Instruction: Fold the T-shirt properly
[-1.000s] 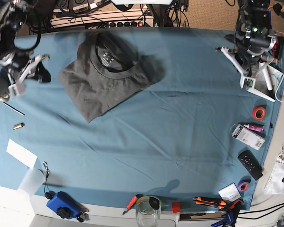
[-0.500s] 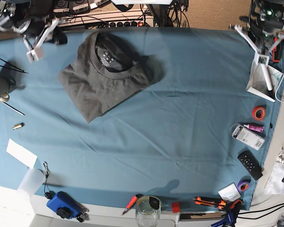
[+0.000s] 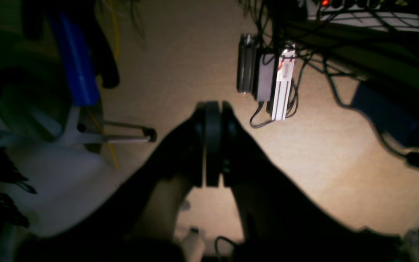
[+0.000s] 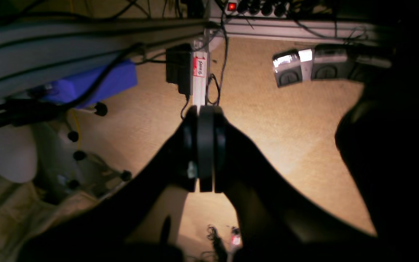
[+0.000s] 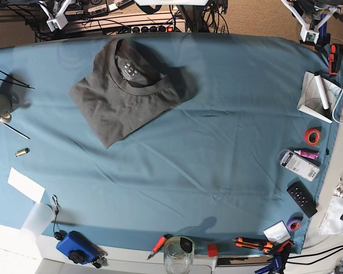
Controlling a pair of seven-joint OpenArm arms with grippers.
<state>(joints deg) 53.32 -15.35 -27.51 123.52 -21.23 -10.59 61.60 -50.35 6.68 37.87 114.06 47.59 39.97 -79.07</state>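
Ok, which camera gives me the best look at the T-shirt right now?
The base view. The T-shirt lies folded on the teal table cloth there, whole and unobstructed, collar toward the far edge. Neither wrist view shows it: both look past closed jaws at the floor and cables behind the table.

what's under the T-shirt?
The folded T-shirt lies flat on the teal cloth, which shows all around it. Anything beneath its folds is covered; nothing pokes out.

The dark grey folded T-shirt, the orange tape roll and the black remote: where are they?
dark grey folded T-shirt (image 5: 123, 100), base view, front panel.
orange tape roll (image 5: 312, 136), base view, ring's rim.
black remote (image 5: 302, 199), base view, its middle.
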